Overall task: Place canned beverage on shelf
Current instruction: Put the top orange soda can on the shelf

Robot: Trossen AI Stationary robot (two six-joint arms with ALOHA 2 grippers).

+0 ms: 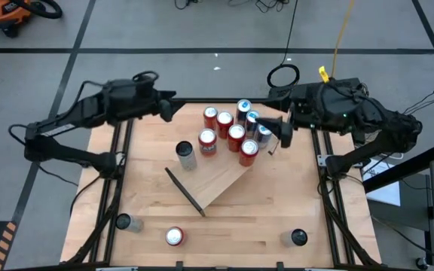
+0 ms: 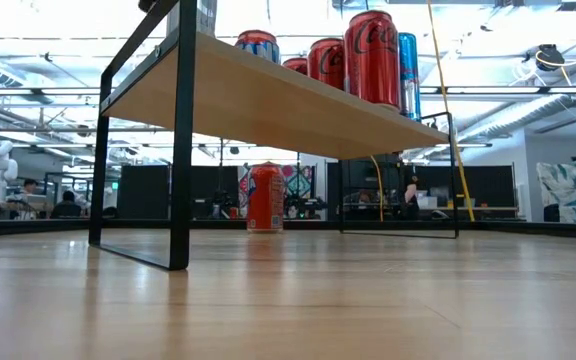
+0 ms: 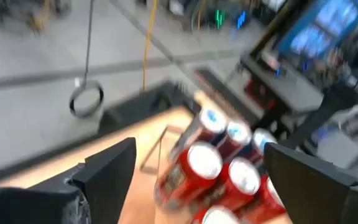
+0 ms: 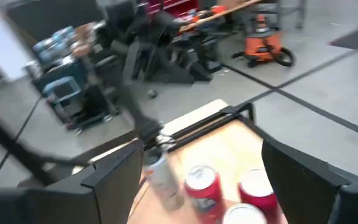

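The shelf [image 1: 218, 183], a light-wood board on black brackets, stands slantwise on the tabletop. Several red cans [image 1: 236, 135] and blue cans [image 1: 252, 120] stand upright on its far part, and a silver can [image 1: 186, 156] stands nearer its left end. The low view shows the red cans [image 2: 371, 55] on the shelf board [image 2: 258, 100]. My left gripper [image 1: 170, 105] [image 3: 199, 149] hangs open above the table's far-left corner. My right gripper [image 1: 277, 134] [image 4: 202, 148] hangs open high by the blue cans, on their right. Neither holds anything.
A red can [image 1: 174, 236] and two dark cans [image 1: 123, 222] [image 1: 298, 238] stand on the tabletop near its front edge. In the low view a red can [image 2: 265, 197] shows on the tabletop under the shelf. Bare wood lies between the shelf and these cans.
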